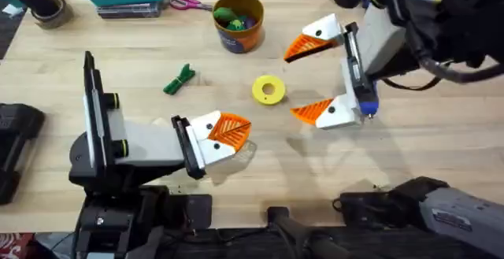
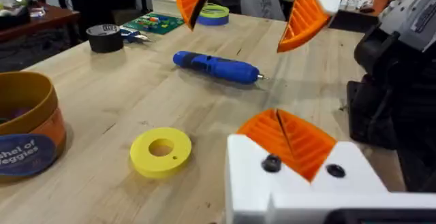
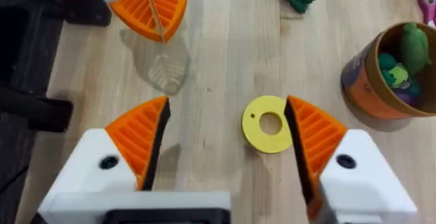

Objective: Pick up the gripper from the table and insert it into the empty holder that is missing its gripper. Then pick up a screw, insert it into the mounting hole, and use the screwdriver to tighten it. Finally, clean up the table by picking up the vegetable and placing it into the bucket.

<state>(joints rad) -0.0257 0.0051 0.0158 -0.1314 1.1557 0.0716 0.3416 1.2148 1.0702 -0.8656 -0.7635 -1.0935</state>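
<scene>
Both end effectors carry a full pair of orange ribbed fingers, so the mounting and screw steps appear complete; the step in hand is judged to be the clean-up.

Right end effector (image 1: 315, 78): fingers spread wide apart, gripping nothing, suspended above the desk (image 1: 425, 145). The yellow ring-shaped disc (image 1: 268, 89) lies just beside it, at 9 o'clock. The screwdriver (image 2: 216, 67) lies flat on the desk under this arm.

Left end effector (image 1: 231, 128): fingers pressed together, nothing between them, low over the desk near the front edge.

The vegetable (image 1: 179, 79) lies on the bare desk at 10 o'clock from the left end effector, apart from both end effectors. The bucket (image 1: 238, 23) stands upright at 1 o'clock from the vegetable, well apart, already holding round green and purple toy pieces.

Next move, as a judgement: open the nearer left end effector, lower it across the slim body of the vegetable, close, lift, then carry it over the bucket rim.
</scene>
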